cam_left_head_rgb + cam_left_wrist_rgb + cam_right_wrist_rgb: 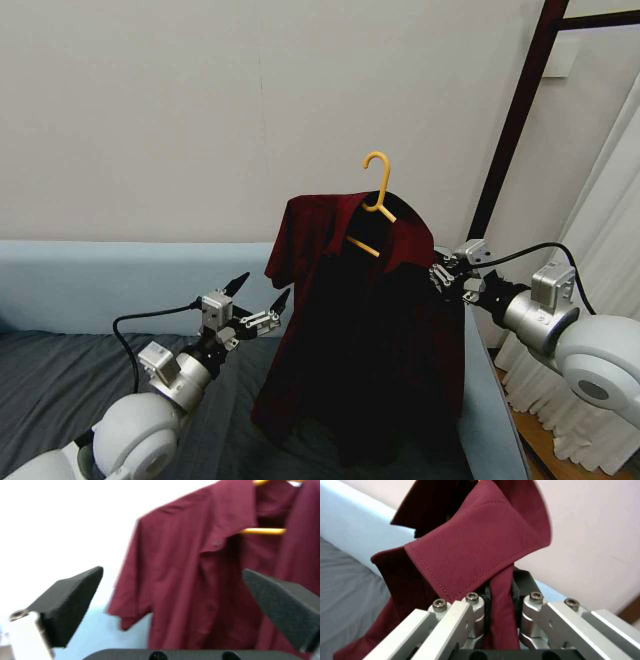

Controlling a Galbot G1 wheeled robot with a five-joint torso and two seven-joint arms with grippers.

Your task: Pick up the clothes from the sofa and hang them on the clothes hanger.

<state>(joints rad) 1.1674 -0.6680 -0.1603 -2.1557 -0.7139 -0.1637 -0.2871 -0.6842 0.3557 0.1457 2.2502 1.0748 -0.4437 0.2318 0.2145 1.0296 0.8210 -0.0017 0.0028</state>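
While the pale-blue sofa (90, 285) runs along the far wall with its dark grey seat spread below, we see the dark red shirt (360, 340) held up in the air above the sofa's right end, clear of the cushions at its top and hanging down toward the seat. To the far right, a dark rack frame (515, 120) slants up beside a white curtain (610, 200), close to the garment in our view. Inside the shirt's open collar sits a yellow hanger (378, 190), its hook poking up free against the wall. We find the right gripper (440, 275) at the shirt's right shoulder, its fingers closed tight on the fabric just under the collar. The left gripper (262, 288) hovers near the shirt's left sleeve, its fingers spread wide with nothing between them.
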